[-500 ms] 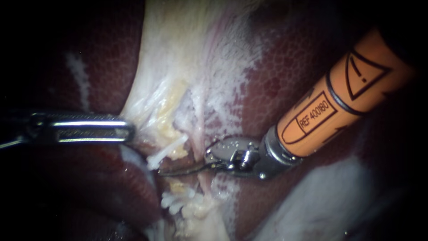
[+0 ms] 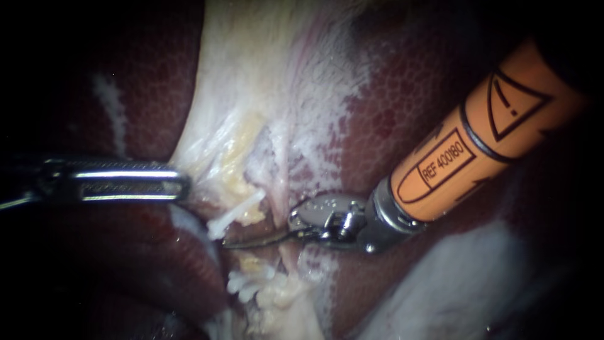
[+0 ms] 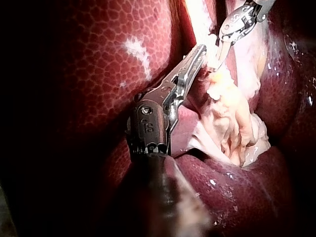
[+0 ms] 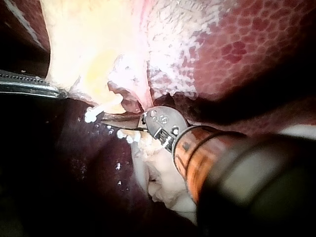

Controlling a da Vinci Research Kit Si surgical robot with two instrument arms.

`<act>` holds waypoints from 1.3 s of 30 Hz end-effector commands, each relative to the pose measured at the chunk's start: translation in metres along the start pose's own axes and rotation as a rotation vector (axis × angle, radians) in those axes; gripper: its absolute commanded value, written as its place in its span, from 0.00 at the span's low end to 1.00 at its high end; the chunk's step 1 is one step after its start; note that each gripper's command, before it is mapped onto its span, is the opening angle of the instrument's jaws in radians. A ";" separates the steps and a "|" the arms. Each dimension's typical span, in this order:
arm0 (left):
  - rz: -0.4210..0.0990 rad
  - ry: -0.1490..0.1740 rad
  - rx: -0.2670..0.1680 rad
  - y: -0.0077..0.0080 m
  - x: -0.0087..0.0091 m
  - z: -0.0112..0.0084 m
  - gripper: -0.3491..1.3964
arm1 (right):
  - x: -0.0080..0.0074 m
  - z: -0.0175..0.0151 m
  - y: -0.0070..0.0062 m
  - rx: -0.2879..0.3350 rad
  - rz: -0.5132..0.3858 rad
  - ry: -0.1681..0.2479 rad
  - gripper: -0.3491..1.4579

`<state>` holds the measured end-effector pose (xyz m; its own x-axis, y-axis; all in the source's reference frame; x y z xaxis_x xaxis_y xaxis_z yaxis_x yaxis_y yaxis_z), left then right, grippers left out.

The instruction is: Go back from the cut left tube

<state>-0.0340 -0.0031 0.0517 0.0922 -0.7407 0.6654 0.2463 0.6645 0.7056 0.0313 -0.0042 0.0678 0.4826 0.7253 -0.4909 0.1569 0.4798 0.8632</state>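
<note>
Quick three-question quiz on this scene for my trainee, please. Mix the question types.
1. Choose one: the shaft of the right instrument is A) orange, B) blue, C) green.
2. True or false: in the endoscope view, the right instrument's thin tip lies between the upper white stub and the lower white pieces.
3. Fill in: the mottled dark red organ around the pale tissue is the ____.
Key: 1 A; 2 true; 3 liver.
</note>
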 end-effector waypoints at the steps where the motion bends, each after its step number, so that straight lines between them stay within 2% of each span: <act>1: 0.000 0.000 0.000 0.0000 0.0000 0.0000 0.00 | 0.0000 0.0000 0.0001 -0.003 0.005 0.004 0.08; 6: 0.000 0.000 0.000 0.0001 0.0000 0.0000 0.00 | 0.0000 -0.0001 0.0001 0.000 -0.019 0.009 0.37; 13: 0.000 0.000 0.000 0.0001 0.0000 0.0000 0.00 | 0.0001 -0.0001 0.0002 -0.008 -0.054 0.013 0.59; 29: 0.000 0.000 0.000 0.0002 0.0001 0.0000 0.00 | 0.0000 -0.0009 -0.0001 -0.004 -0.066 0.011 0.59; 39: 0.000 0.000 -0.002 0.0005 0.0002 0.0000 0.00 | -0.0005 -0.0037 -0.0014 -0.021 -0.095 0.020 0.65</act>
<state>-0.0338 -0.0028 0.0521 0.0924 -0.7403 0.6659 0.2465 0.6650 0.7050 0.0272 -0.0032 0.0663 0.4479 0.6831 -0.5769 0.1847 0.5606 0.8072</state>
